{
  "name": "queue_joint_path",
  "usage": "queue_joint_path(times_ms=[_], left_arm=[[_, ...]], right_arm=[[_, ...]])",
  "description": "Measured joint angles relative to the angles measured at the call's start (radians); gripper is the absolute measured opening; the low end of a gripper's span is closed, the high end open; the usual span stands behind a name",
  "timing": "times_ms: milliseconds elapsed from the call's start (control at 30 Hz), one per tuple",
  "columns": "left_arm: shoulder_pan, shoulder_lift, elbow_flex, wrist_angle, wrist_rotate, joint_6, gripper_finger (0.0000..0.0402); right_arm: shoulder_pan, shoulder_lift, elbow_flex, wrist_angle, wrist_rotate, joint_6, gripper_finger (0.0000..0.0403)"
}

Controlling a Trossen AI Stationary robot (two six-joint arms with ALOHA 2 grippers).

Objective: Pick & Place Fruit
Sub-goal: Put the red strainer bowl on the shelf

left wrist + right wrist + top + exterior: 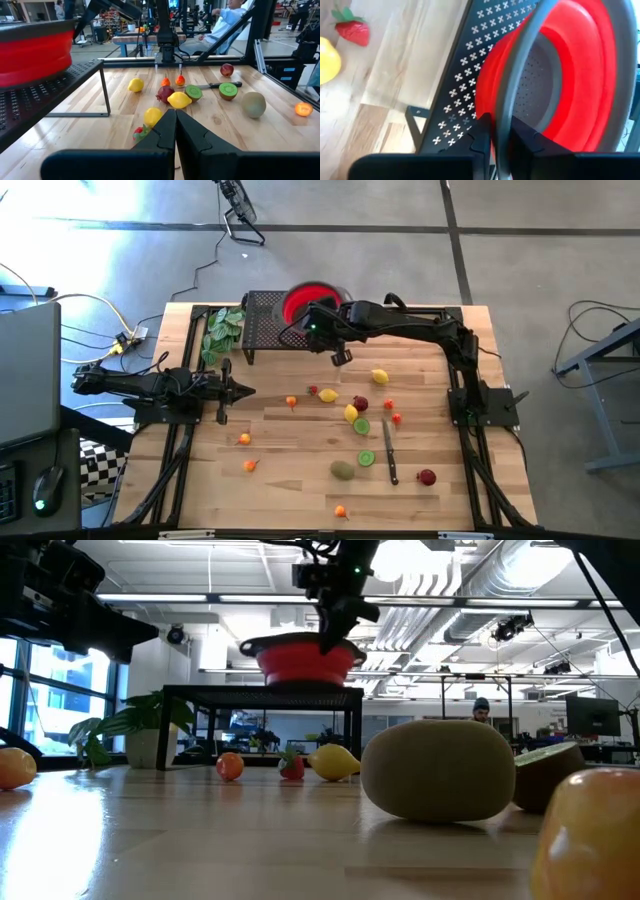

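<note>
The wooden table (pixel 300 480) carried a black perforated stand (pixel 262 320) at its far edge, and on the stand sat a red colander-like bowl (pixel 300 298) with a grey rim. The right gripper (pixel 495 135) was reached over to that bowl, its fingers slightly open around the grey rim, as the right wrist view showed. The left gripper (pixel 175 131) was held well above the table's left side with its fingers pressed together and nothing between them. The fruit (pixel 351 413) lay scattered across the middle and near part of the table, all of it outside the bowl: lemons, a strawberry, kiwi halves, a brown kiwi (pixel 343 470) and small orange pieces. The step in hand appeared to be handling the bowl; done well, the rim grip should be firm and the bowl level, lest it slide off the stand. A green leafy bunch (pixel 222 330) lay just beside the stand, and a slim dark knife (pixel 389 455) rested among the fruit, likely to obstruct picks near the kiwi halves.
</note>
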Motion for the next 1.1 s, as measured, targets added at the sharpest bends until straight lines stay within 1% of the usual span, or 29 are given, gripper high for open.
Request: queue_joint_path(times_ms=[267,367,567,700,833,900,1100], left_arm=[[0.0,0.0,0.0,0.0,-0.001,0.001,0.0003],[0.0,0.0,0.0,0.0,-0.003,0.001,0.0003],[0.0,0.0,0.0,-0.001,-0.003,0.001,0.0003],[0.0,0.0,0.0,-0.001,-0.003,0.001,0.0003],[0.0,0.0,0.0,-0.001,-0.003,0.0,0.0003],[0.0,0.0,0.0,-0.001,-0.003,0.001,0.0003],[0.0,0.0,0.0,-0.001,-0.002,0.0,0.0003]], right_arm=[[0.004,0.0,0.0,0.02,0.017,-0.006,0.009],[0.01,0.0,0.0,0.01,0.049,-0.005,0.0119],[0.032,0.0,0.0,-0.035,0.05,-0.004,0.0189],[0.056,0.0,0.0,-0.07,0.071,-0.001,0.0223],[0.082,0.0,0.0,-0.086,0.165,0.017,0.0233],[0.091,-0.003,0.0,-0.092,0.195,0.018,0.0234],[0.101,-0.045,0.0,-0.091,0.209,0.045,0.0235]])
